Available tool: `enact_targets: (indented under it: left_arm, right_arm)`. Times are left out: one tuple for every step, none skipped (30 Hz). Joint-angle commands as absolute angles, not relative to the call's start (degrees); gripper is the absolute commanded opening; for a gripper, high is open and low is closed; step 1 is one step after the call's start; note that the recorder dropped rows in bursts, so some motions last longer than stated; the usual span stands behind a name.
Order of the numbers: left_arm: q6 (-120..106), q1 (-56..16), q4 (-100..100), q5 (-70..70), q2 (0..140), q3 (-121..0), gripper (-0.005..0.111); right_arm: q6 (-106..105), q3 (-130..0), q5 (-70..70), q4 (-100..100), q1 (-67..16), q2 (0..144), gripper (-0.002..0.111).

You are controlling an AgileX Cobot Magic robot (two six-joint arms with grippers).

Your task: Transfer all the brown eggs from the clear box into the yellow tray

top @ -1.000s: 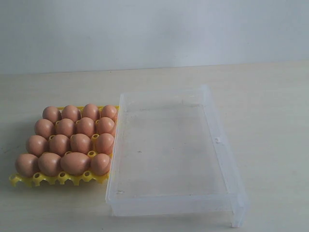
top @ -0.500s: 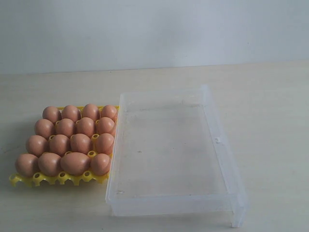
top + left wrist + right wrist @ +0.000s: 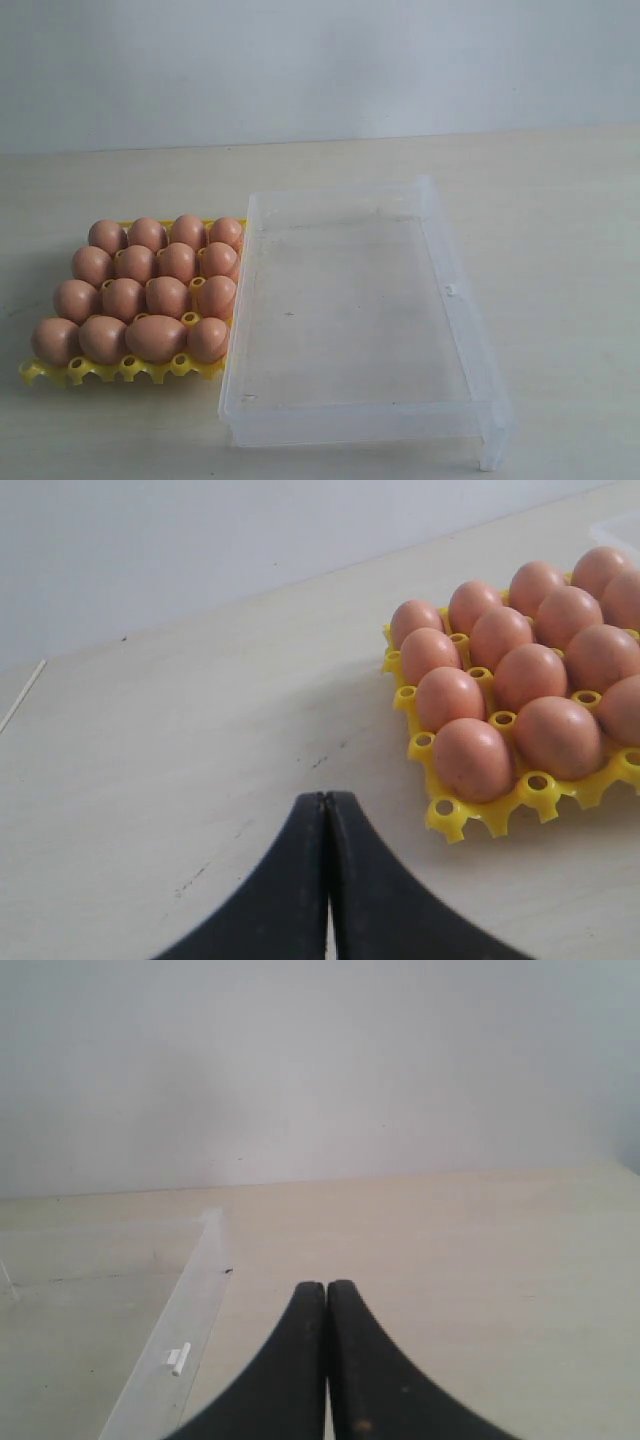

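Observation:
Several brown eggs (image 3: 166, 296) fill the yellow tray (image 3: 45, 375) on the left of the table; the same eggs (image 3: 472, 757) and tray (image 3: 455, 818) show in the left wrist view. The clear box (image 3: 455, 290) lies to the tray's right with no egg inside; its wall (image 3: 185, 1305) with a small latch tab (image 3: 178, 1358) shows in the right wrist view. My left gripper (image 3: 326, 798) is shut over bare table beside the tray, holding nothing. My right gripper (image 3: 326, 1286) is shut beside the box wall, also holding nothing. Neither gripper appears in the exterior view.
A pale wooden table (image 3: 560, 200) carries everything, with a plain white wall (image 3: 320, 60) behind it. A clear flap (image 3: 495, 440) hangs at the box's near right corner.

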State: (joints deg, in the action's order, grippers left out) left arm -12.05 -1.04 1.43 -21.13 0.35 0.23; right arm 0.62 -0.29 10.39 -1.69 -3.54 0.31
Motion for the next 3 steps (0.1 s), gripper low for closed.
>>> enact_targets:
  left_arm:
    - [-11.7, -1.1, 1.4, -20.7, 0.0, 0.0, 0.000]
    - [-11.7, -1.1, 1.4, -20.7, 0.0, 0.0, 0.000]
    - [-11.7, -1.1, 1.4, -20.7, 0.0, 0.0, 0.000]
  right_arm:
    - [0.0, 0.0, 10.3, -1.5, -3.3, 0.0, 0.000]
    - [0.0, 0.0, 10.3, -1.5, -3.3, 0.0, 0.000]
    - [0.0, 0.0, 10.3, -1.5, -3.3, 0.0, 0.000]
